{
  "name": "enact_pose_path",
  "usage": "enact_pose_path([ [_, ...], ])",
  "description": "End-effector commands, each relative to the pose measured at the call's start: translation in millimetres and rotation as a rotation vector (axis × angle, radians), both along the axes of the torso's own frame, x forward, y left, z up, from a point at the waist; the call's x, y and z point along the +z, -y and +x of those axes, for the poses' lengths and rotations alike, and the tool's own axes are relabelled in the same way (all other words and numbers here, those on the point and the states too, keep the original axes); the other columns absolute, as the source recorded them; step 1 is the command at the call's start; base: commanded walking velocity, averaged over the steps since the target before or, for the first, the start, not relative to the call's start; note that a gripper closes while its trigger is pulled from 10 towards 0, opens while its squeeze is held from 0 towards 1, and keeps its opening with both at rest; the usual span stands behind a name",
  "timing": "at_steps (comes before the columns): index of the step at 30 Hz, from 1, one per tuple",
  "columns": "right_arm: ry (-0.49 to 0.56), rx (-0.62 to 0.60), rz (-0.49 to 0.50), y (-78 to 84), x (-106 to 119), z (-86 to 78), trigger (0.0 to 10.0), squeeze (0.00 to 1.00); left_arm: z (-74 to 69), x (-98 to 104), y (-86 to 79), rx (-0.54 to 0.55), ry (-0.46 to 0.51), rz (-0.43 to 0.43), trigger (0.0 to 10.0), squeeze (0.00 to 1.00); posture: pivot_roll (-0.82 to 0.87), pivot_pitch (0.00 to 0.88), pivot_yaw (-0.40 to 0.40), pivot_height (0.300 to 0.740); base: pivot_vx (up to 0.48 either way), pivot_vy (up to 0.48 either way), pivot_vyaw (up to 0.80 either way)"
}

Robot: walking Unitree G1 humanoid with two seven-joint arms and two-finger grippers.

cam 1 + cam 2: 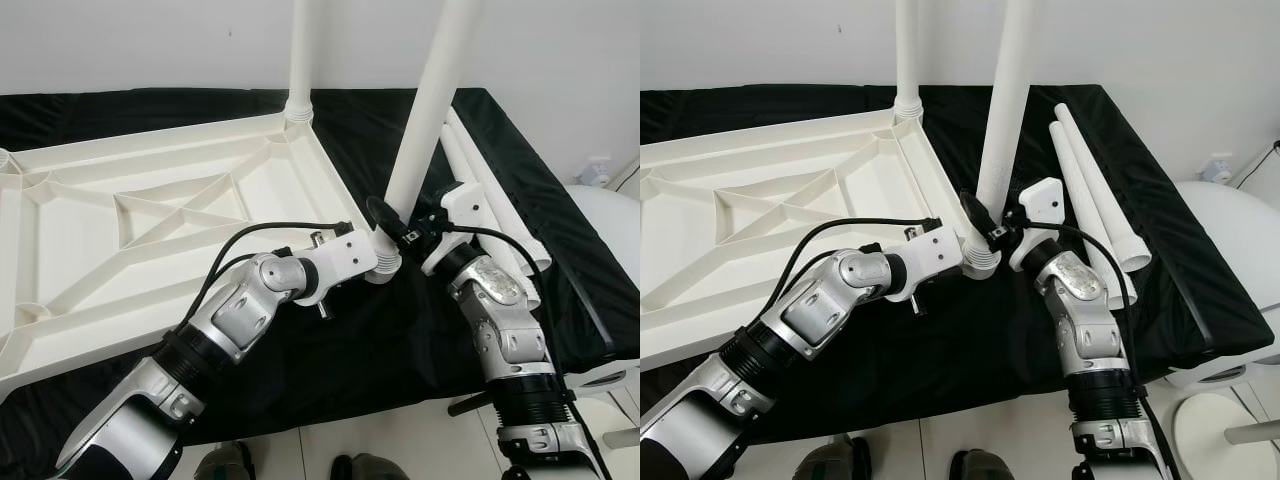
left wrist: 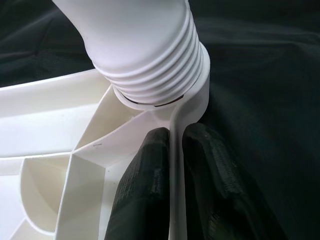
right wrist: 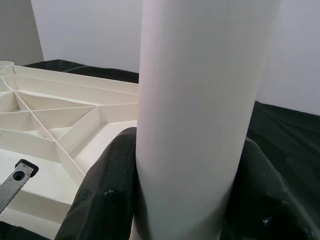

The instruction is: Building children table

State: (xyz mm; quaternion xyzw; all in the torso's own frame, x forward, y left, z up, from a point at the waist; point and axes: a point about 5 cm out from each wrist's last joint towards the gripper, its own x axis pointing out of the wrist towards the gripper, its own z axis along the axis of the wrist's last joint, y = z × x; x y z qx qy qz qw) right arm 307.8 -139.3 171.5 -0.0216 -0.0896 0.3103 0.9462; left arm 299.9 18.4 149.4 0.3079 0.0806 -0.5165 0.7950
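Item: white moulded plastic children's tabletop (image 1: 150, 215), ribbed underside up, lying on a table draped in black cloth (image 1: 970, 370), with a white wall behind. Legs fitted: one white round plastic leg (image 1: 301, 55) stands upright in the far corner socket nearest the wall; a second white tapered plastic leg (image 1: 1006, 110) stands in the near corner socket (image 2: 165, 97), its threaded collar entered but, by judgement, not fully seated, since ribs show above the socket rim. Legs outstanding: two loose white plastic legs (image 1: 1095, 190) lie side by side on the cloth, just beside the right arm; the two sockets at the tabletop's left end appear unfilled. Progress, estimated: roughly halfway, with the second leg in hand. Left gripper (image 1: 375, 262): black fingers (image 2: 145, 190) closed narrowly, pinching the thin rim wall of the tabletop just beside the near socket, steadying the piece. Right gripper (image 1: 400, 225): fingers (image 3: 107, 195) wrapped closely around the lower shaft of the second leg, touching it on both sides. Clearances: the working corner overhangs none of the table edge but sits near the front edge of the cloth; open black cloth lies between the corner and the loose legs, giving the right arm some room to turn; both wrists crowd the same corner, close together. A round white object (image 1: 1230, 215) stands off the table's right end.
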Motion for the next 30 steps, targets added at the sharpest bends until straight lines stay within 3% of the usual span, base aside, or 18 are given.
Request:
enact_pose_path([
  [1, -0.197, 0.047, -0.066, -11.6, -44.6, -9.2, 10.0, 0.00, -2.9, 3.4, 4.0, -0.044, -0.007, 0.010, 10.0, 0.00, 0.02, 0.092, -0.027, 0.740, 0.000, 0.000, 0.00],
  [12, -0.255, -0.014, -0.059, 5.5, -62.4, -17.8, 10.0, 0.00, -2.9, 3.1, 1.7, -0.038, -0.007, 0.011, 10.0, 0.00, 0.02, 0.100, -0.024, 0.740, 0.000, 0.000, 0.00],
  [16, -0.283, -0.065, -0.012, 9.8, -65.2, -20.2, 10.0, 0.00, -3.1, 3.9, 1.5, -0.040, -0.007, 0.011, 10.0, 0.00, 0.01, 0.101, -0.024, 0.740, 0.000, 0.000, 0.00],
  [30, -0.254, -0.153, -0.018, 4.2, -62.2, -18.1, 10.0, 0.00, -3.6, 4.7, 3.2, -0.043, -0.008, 0.008, 10.0, 0.00, 0.01, 0.105, -0.029, 0.740, 0.000, 0.000, 0.00],
])
